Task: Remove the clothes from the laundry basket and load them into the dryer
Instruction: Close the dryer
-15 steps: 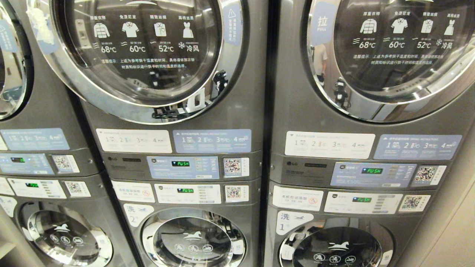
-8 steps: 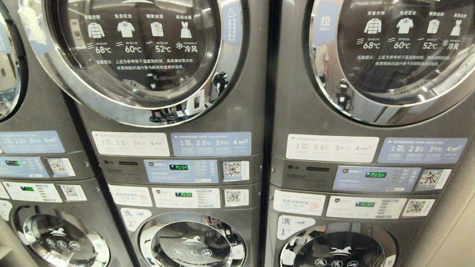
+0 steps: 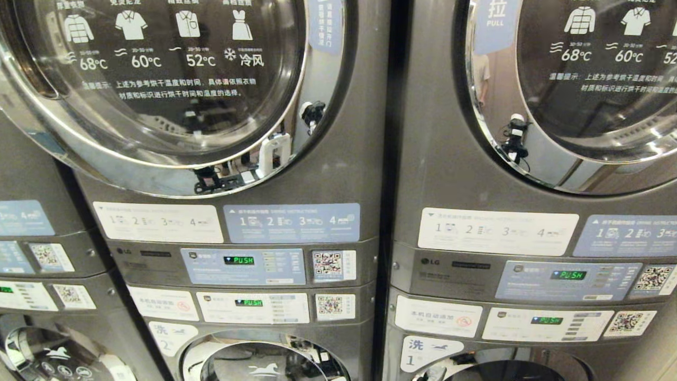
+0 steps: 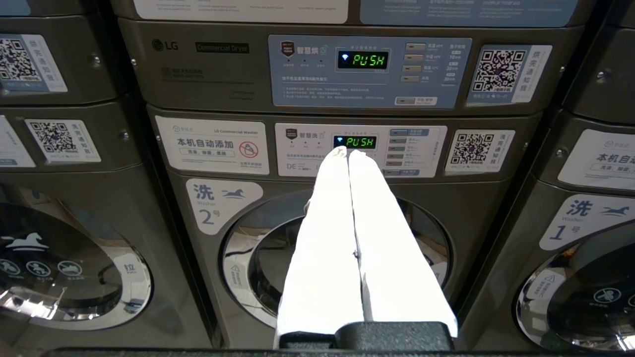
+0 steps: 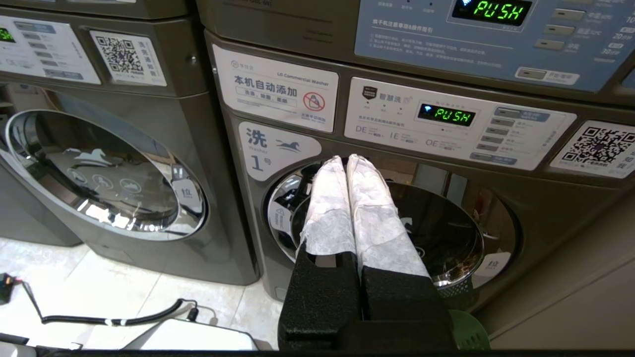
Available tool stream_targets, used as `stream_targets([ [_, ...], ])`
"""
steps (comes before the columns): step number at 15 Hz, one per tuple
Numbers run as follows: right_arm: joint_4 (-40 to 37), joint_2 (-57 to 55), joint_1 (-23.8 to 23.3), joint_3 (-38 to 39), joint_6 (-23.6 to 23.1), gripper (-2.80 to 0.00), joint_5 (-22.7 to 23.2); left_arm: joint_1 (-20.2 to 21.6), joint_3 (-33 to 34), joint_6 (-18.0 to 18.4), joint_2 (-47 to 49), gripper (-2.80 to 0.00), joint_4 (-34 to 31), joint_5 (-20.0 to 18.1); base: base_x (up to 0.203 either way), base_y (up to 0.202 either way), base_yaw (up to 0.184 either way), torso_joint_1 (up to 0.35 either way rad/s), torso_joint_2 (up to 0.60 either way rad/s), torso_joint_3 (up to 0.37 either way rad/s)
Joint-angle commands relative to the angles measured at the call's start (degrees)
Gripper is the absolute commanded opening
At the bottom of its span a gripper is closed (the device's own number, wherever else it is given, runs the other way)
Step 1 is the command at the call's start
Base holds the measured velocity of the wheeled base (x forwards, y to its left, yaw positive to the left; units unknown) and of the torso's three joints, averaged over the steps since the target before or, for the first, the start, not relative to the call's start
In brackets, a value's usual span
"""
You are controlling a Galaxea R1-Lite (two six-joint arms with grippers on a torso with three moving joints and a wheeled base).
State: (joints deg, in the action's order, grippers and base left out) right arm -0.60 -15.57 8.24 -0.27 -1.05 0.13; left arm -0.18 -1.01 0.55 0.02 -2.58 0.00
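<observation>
Two grey dryers fill the head view side by side, with round chrome doors, the left door point(image 3: 158, 79) and the right door point(image 3: 582, 95), both closed. Neither arm shows in that view. My left gripper point(image 4: 347, 152) is shut, with its white-wrapped fingers pressed together and empty, pointing at washer 2 point(image 4: 337, 258) below the left dryer. My right gripper point(image 5: 346, 159) is also shut and empty, in front of washer 1 point(image 5: 436, 233). A green perforated edge of the laundry basket point(image 5: 469, 333) shows low beside the right gripper. The clothes are out of view.
Control panels reading PUSH point(image 3: 568, 275) sit between dryers and washers. A further stack stands at the left point(image 3: 31, 238). A black cable point(image 5: 114, 317) and a white casing point(image 5: 193, 342) lie on the tiled floor. A beige wall point(image 5: 570, 307) bounds the right.
The whole head view has shifted: the machines now look larger and sit lower in the frame, so the camera moved. Nothing in the scene itself has moved.
</observation>
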Motion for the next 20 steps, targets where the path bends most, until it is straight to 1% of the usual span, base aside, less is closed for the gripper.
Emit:
stream_targets([
  [1,0.0,-0.3,0.0,0.0,0.0,-2.8,0.0,0.0,0.0,0.0,-0.2,-2.8,0.0,0.0,0.0,0.0,0.0,0.0,0.0,0.0],
  [7,0.1,-0.3,0.0,0.0,0.6,-2.8,0.0,0.0,0.0,0.0,-0.2,-2.8,0.0,0.0,0.0,0.0,0.0,0.0,0.0,0.0],
  [9,0.1,-0.2,0.0,0.0,0.8,-2.8,0.0,0.0,0.0,0.0,-0.2,-2.8,0.0,0.0,0.008,0.073,0.005,0.003,0.0,0.001],
  [20,0.1,-0.3,0.0,0.0,0.9,-2.8,0.0,0.0,0.0,0.0,-0.2,-2.8,0.0,0.0,0.0,0.186,-0.001,0.003,0.0,0.003],
])
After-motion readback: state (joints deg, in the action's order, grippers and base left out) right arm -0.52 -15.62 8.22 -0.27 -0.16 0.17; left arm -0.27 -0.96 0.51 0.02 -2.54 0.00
